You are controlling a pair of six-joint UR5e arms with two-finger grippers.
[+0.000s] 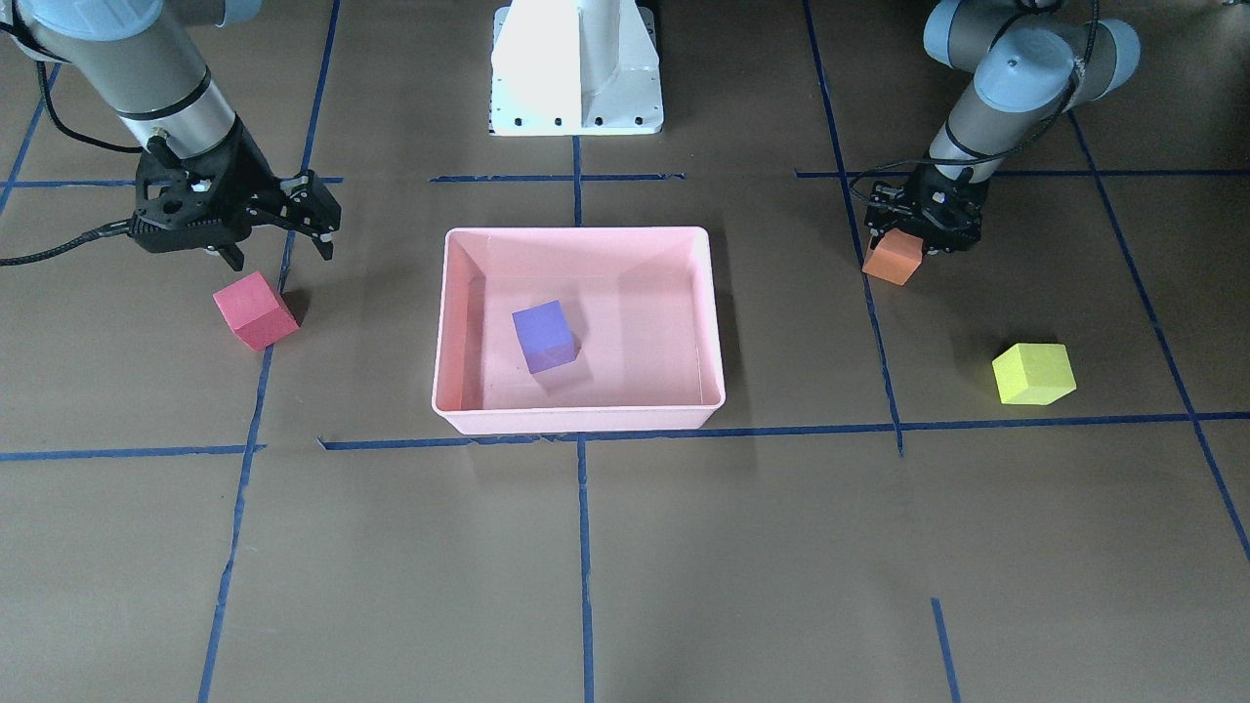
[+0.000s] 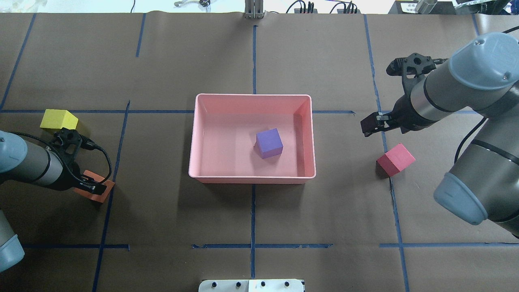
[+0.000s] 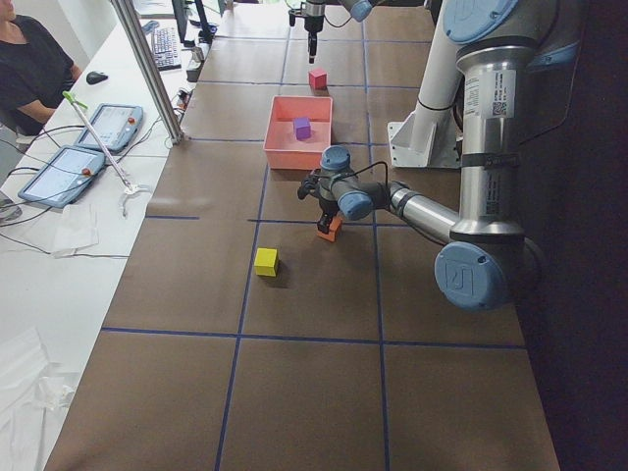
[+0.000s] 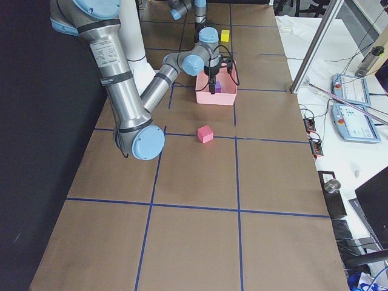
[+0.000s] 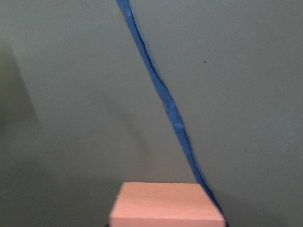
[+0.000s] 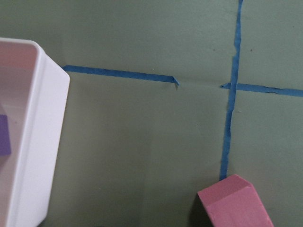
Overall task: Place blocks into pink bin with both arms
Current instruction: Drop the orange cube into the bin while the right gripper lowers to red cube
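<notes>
**One block in the bin, three to go**

Only the purple block (image 1: 543, 335) lies inside the pink bin (image 1: 576, 422), near the middle of its floor. That is one of four, so I judge the task about a quarter done.

The left gripper (image 1: 903, 244) is low over the orange block (image 1: 891, 262). Its fingers seem closed on it, and the block looks tilted. It is well apart from the bin, so the carrying is not yet done.

The right gripper (image 1: 280, 249) hangs well above the red block (image 1: 256, 310) with its fingers wide apart, and it holds nothing. This block rests on the table (image 1: 684, 547).

The yellow block (image 1: 1033, 374) sits alone on the left arm's side, with no gripper at it. I expect it will be the last one.
</notes>
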